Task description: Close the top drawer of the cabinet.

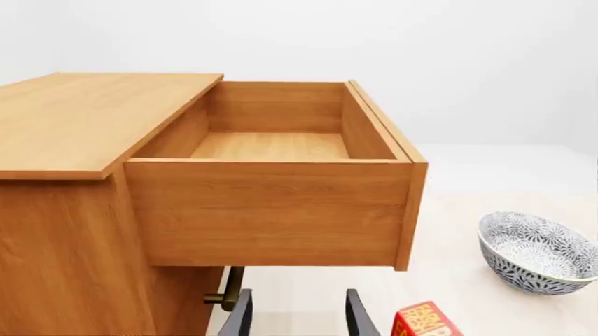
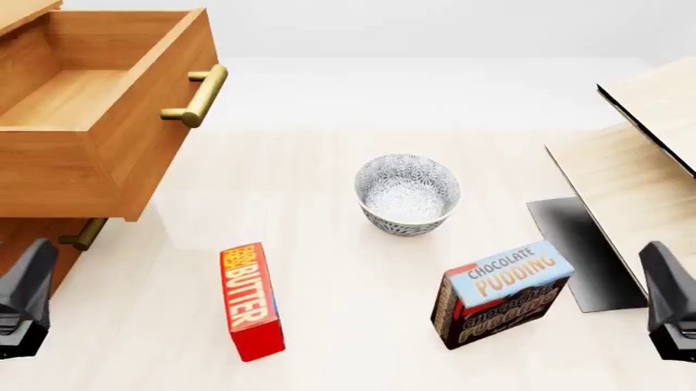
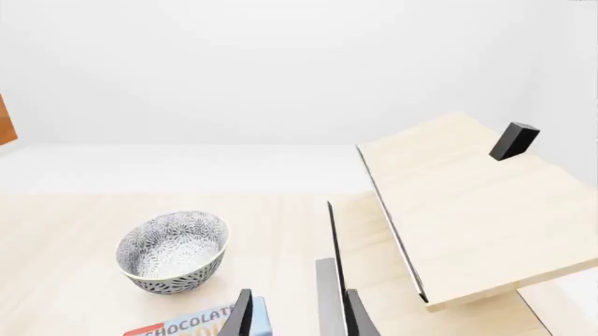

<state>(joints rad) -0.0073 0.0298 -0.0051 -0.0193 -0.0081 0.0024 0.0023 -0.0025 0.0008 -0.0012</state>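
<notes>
Front view takes in the whole table (image 2: 326, 228) at once: the top drawer (image 2: 93, 122) stands pulled well out of the cabinet (image 2: 22, 236) at the far left, its brass bar handle (image 2: 199, 95) facing the middle of the table, with a second brass handle (image 2: 83, 235) on the drawer below it. Only this view fully shows the red butter box (image 2: 251, 301) lying flat and the chocolate pudding box (image 2: 503, 293) standing tilted, both nearer than the patterned bowl (image 2: 407, 194). The left gripper (image 2: 24, 297) and right gripper (image 2: 672, 300) sit at the bottom corners, clear of everything. The left wrist view also looks into the top drawer (image 1: 271, 175), a smooth honey-brown box with a paler, bare floor, jutting from under the cabinet's flat top (image 1: 94, 119); its fingers (image 1: 241, 315) stand apart with nothing between them. The right wrist view shows the pale flat-topped furniture (image 3: 467, 203) with its thin black edge and a small black block (image 3: 514, 140) on top, beside the rounded, grey-and-white speckled bowl (image 3: 173, 252); here too the fingers (image 3: 239, 315) are spread and hold nothing.
</notes>
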